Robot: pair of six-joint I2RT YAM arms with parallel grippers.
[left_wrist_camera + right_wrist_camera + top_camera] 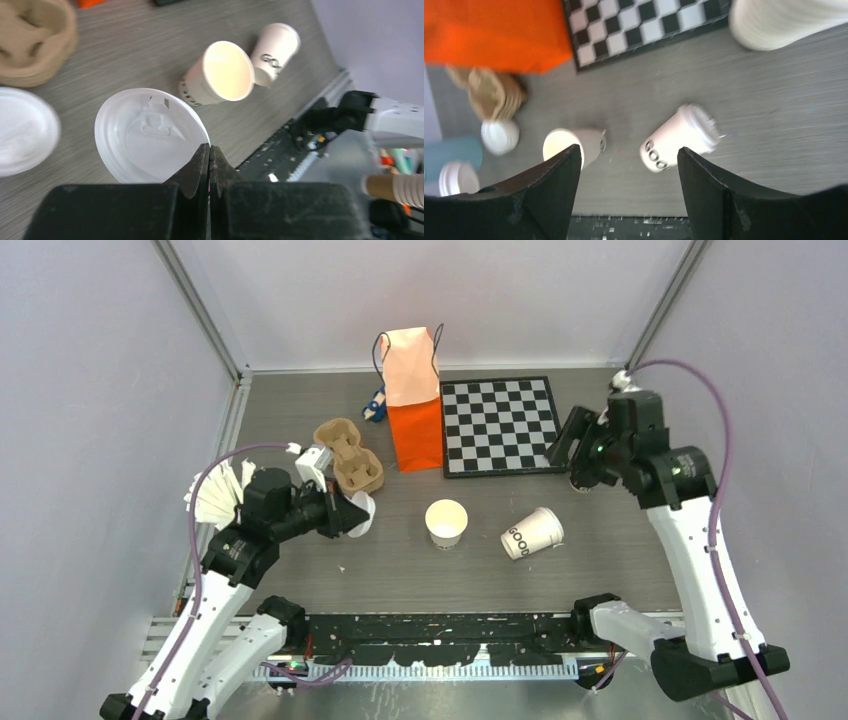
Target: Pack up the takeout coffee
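Now right pincer raised, agape; takeout coffee toppled.

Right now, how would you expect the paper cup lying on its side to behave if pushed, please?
The tipped paper cup lies on its side, so it would likely roll, curving because it tapers. Its thin paper suggests it is light and would probably dent under a firm squeeze.
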